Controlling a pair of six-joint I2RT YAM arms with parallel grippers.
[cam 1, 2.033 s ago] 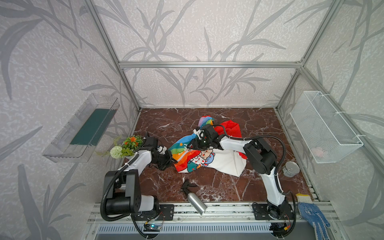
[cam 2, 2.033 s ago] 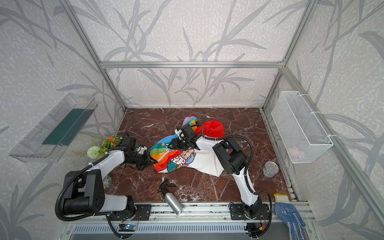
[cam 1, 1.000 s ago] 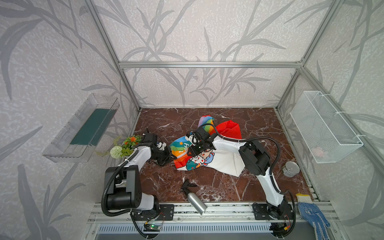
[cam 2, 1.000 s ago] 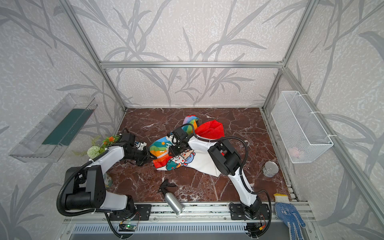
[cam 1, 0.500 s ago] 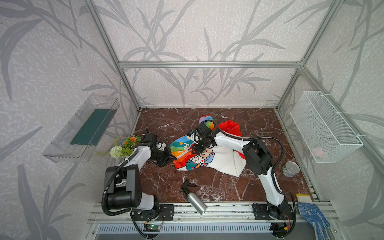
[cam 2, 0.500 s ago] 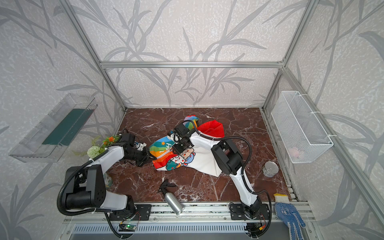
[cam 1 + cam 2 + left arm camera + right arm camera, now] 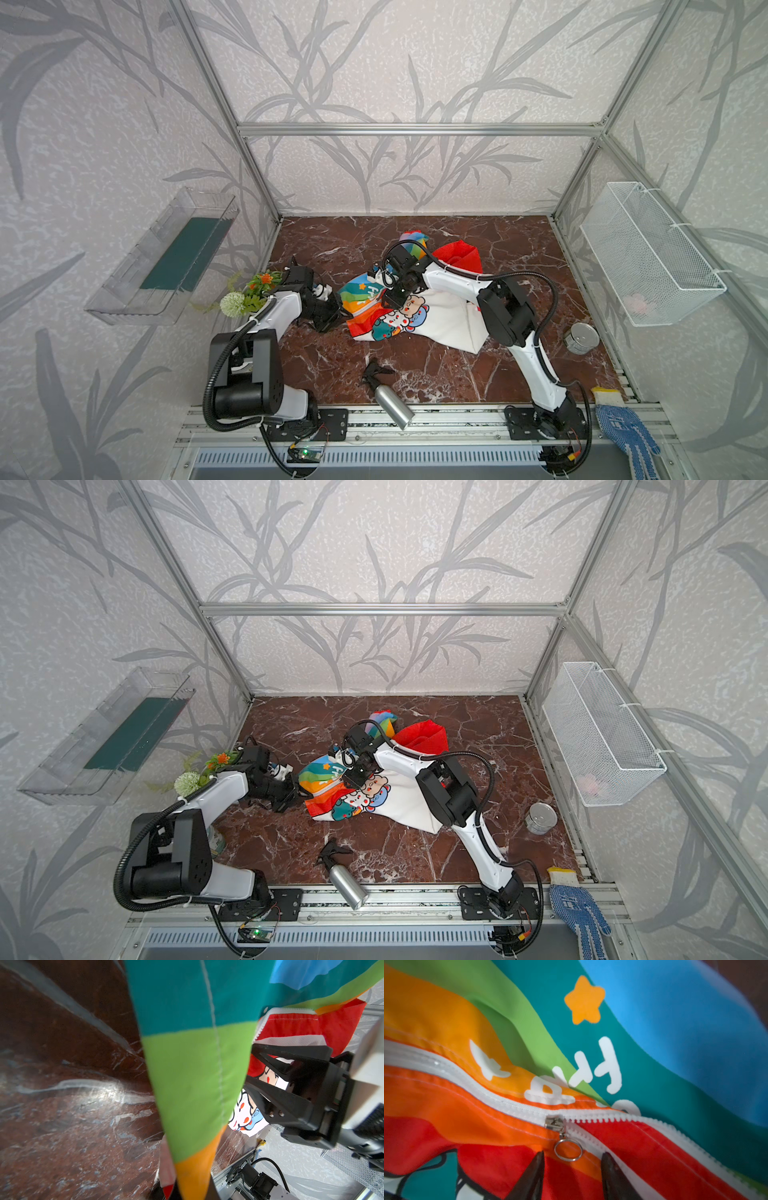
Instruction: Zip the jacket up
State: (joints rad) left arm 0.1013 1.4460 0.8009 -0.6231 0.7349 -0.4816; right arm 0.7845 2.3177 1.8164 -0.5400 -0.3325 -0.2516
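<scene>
The jacket (image 7: 432,320) (image 7: 395,804) lies crumpled in the middle of the marble floor, with its red hood (image 7: 459,257) toward the back. My left gripper (image 7: 336,309) (image 7: 297,793) is shut on the rainbow-striped hem (image 7: 197,1084), which stretches taut out of its jaws (image 7: 187,1192). My right gripper (image 7: 392,293) (image 7: 353,777) (image 7: 572,1159) hovers open over the jacket front. Its dark fingertips (image 7: 536,1167) stand either side of the pull ring (image 7: 568,1150) without touching it. The ring hangs from the metal slider (image 7: 555,1123) on the white zipper (image 7: 500,1097), which is joined on one side of the slider and split on the other.
A metal spray bottle (image 7: 390,399) lies near the front edge and a tin can (image 7: 583,337) stands at the right. Artificial flowers (image 7: 245,291) sit by the left arm. A wire basket (image 7: 648,253) and a clear tray (image 7: 166,257) hang on the side walls.
The right gripper has shifted slightly along the jacket front, staying over the zipper, and its jaws stand a touch narrower. The left gripper keeps its grip on the hem in place.
</scene>
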